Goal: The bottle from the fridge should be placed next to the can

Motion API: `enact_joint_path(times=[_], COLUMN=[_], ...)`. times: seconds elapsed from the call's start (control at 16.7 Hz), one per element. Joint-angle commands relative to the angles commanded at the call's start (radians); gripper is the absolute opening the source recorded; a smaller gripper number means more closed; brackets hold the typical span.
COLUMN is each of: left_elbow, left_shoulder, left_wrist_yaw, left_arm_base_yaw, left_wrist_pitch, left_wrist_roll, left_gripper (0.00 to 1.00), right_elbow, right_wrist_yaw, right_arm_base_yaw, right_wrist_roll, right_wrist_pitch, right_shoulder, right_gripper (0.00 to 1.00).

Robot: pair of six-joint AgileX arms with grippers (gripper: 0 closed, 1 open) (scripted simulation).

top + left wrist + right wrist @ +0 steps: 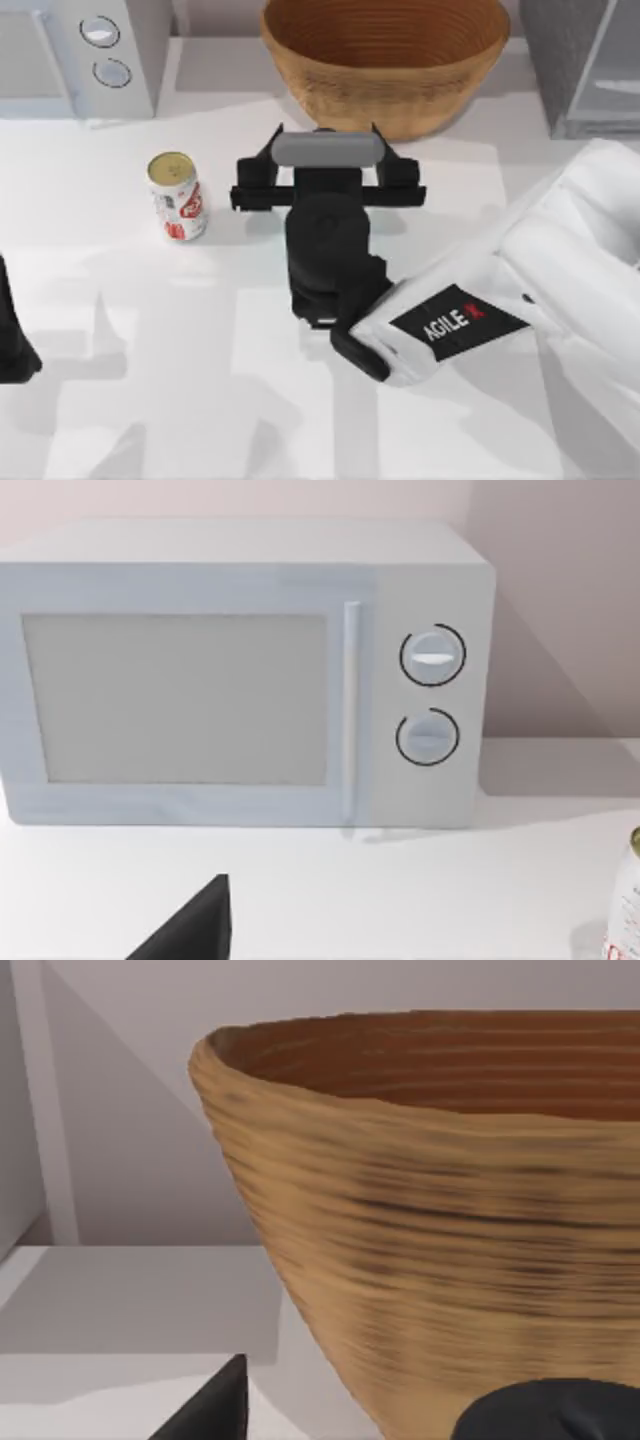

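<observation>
Across the white table (120,400), the biggest thing is my right arm (560,270), stretched in toward the can so that whatever it carries can be set down there. The woven basket (385,60) stands behind the can and to its right, close in front of the right gripper (327,135), which hangs just right of the can. Its wrist hides the fingers from above, so I cannot tell whether they are spread or pinching. The fridge (590,70) sits far to the can's right at the back. The white microwave (90,50) stands just behind the can.

The can (177,195) stands upright, with bare table to its right for a neighbour. A dark rounded shape (550,1410) in the right wrist view could be the bottle's cap (a guess), which would put the bottle under that gripper. The left gripper (15,340) waits well to the can's left, its fingers' state unclear.
</observation>
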State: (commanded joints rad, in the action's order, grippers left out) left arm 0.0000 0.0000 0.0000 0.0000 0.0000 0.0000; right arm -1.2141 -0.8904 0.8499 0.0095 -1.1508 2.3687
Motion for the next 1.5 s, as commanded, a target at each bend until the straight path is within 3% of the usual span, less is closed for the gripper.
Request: enact_joint_path(times=[0.96, 1.2, 1.5], left_elbow=[0.0, 0.0, 0.0], left_shoulder=[0.0, 0.0, 0.0], left_wrist_yaw=[0.0, 0.0, 0.0], left_arm_base_yaw=[0.0, 0.0, 0.0], left_wrist_pitch=[0.0, 0.0, 0.0], left_wrist_roll=[0.0, 0.0, 0.0], left_gripper=[1.0, 1.0, 1.0], right_elbow=[0.099, 0.166, 0.312], right_wrist_yaw=[-0.049, 0.015, 0.195], right_arm_base_yaw=[0.049, 0.035, -0.097], right_wrist_roll=[0.001, -0.005, -0.012], right_wrist_pitch=[-0.046, -0.008, 0.132], right_shoulder=[-0.048, -0.192, -0.602], right_gripper=[1.0, 1.0, 1.0])
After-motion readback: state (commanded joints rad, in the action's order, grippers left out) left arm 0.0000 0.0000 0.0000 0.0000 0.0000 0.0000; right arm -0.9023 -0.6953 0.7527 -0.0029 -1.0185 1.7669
